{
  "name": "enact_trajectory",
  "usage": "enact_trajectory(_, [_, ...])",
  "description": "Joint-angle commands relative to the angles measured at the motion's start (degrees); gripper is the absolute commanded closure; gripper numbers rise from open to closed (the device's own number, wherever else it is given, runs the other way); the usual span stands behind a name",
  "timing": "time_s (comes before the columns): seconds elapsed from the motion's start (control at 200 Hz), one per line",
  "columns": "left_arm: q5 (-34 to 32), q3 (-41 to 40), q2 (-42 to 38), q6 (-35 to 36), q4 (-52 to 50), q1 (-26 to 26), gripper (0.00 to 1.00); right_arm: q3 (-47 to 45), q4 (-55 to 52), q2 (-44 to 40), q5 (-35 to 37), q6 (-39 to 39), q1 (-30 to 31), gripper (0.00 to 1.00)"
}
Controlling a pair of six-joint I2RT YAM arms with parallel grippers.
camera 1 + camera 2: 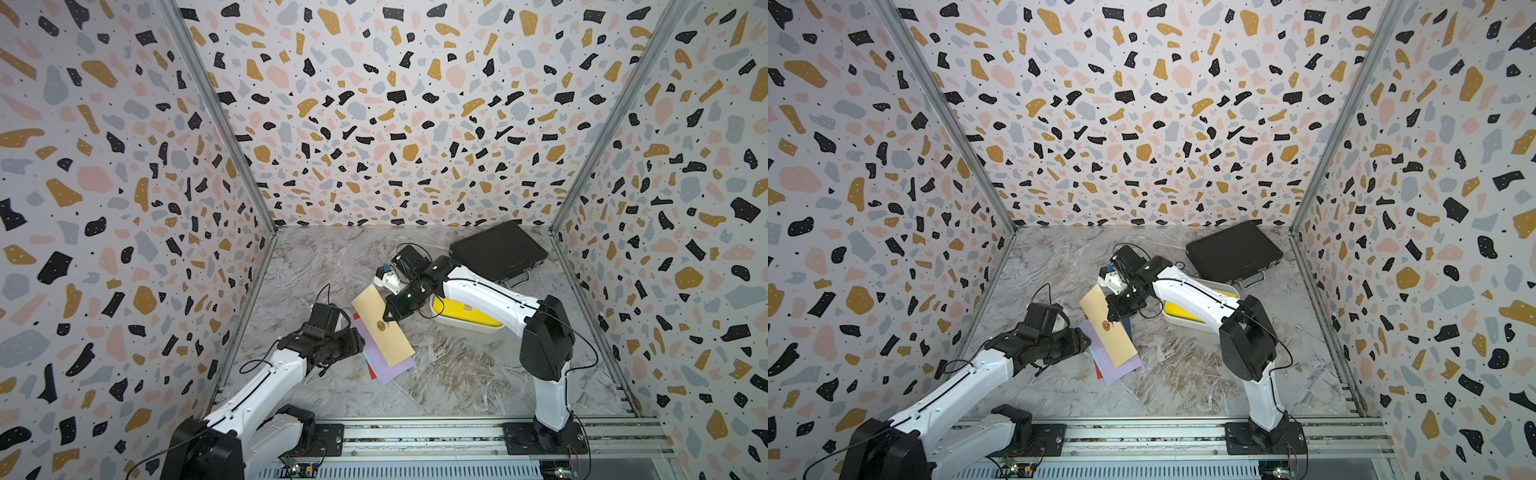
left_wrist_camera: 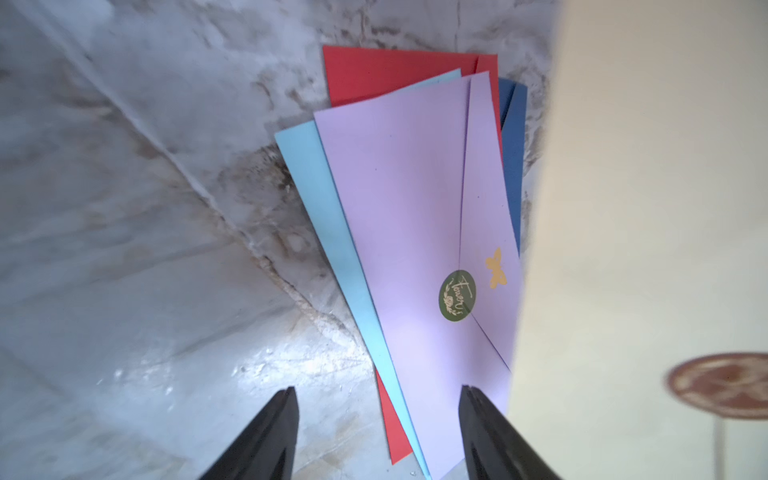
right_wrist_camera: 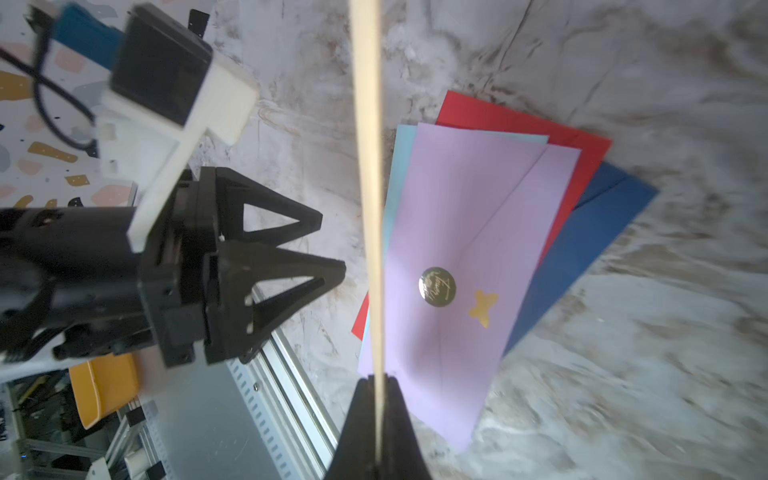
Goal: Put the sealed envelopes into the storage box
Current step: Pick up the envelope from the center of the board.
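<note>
The cream envelope (image 1: 380, 328) is clamped at one edge in the right claw (image 3: 377, 399) and sits raised over a fanned pile on the bench (image 1: 457, 374). In the pile, the lilac envelope (image 2: 407, 199) lies on top, with the light blue envelope (image 2: 320, 187), red envelope (image 2: 386, 75) and navy envelope (image 2: 513, 145) beneath. The white box (image 1: 478, 329) nearby holds a yellow envelope (image 1: 461, 311). The left claw (image 2: 378, 395) is apart and empty at the pile's edge. A black briefcase (image 1: 496, 249) lies beyond the box.

Centre frame, the black right gripper (image 1: 390, 316) pinches a tan paper envelope (image 1: 374, 309); lower left, the black left gripper (image 1: 360, 343) holds its jaws apart.
</note>
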Motion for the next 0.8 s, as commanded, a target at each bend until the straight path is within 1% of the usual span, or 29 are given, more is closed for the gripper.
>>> enact_trajectory(0.0, [-2.88, 0.8, -1.6, -0.25, -2.9, 0.07, 0.34, 8.23, -16.2, -4.1, 4.39, -13.25, -2.24, 1.0])
enact_trajectory(0.1, [-3.51, 1.1, -0.53, 0.38, -3.16, 0.0, 0.34, 15.45, -25.14, -3.83, 7.18, -21.53, -4.12, 1.0])
enact_trajectory(0.185, [-3.1, 1.4, 0.8, 0.92, -3.32, 0.02, 0.34, 18.75, -31.01, -4.11, 14.98, -30.33, -5.2, 1.0])
enact_trajectory(0.3, [-2.88, 1.08, 1.01, 1.21, -2.72, 0.06, 0.34, 14.57, -32.14, -6.89, 30.65, -40.38, -6.73, 1.0])
enact_trajectory(0.36, [-2.99, 0.8, 1.02, 1.21, -2.34, 0.07, 0.35, 12.04, -32.0, -7.8, 34.68, -44.85, -8.56, 1.0])
enact_trajectory(0.425, [-3.0, 0.83, 1.24, 1.49, -2.31, 0.06, 0.34, 10.48, -32.25, -7.68, 38.63, -47.87, -11.05, 1.0])
enact_trajectory(0.486, [-2.99, 0.62, 1.62, 1.49, -2.07, 0.01, 0.34, 9.3, -32.2, -7.92, 39.51, -50.47, -13.33, 1.0])
enact_trajectory(0.586, [-2.82, 0.2, 2.2, 1.54, -1.62, 0.01, 0.34, 7.5, -31.89, -8.01, 37.33, -54.72, -15.91, 1.0])
enact_trajectory(0.646, [-2.99, -0.29, 2.45, 1.53, -1.19, 0.08, 0.34, 6.48, -31.05, -7.3, 38.71, -55.8, -16.4, 1.0])
enact_trajectory(0.796, [-2.9, -0.8, 3.38, 1.67, -0.58, 0.07, 0.35, 5.5, -29.39, -4.11, 37.85, -57.06, -17.69, 1.0])
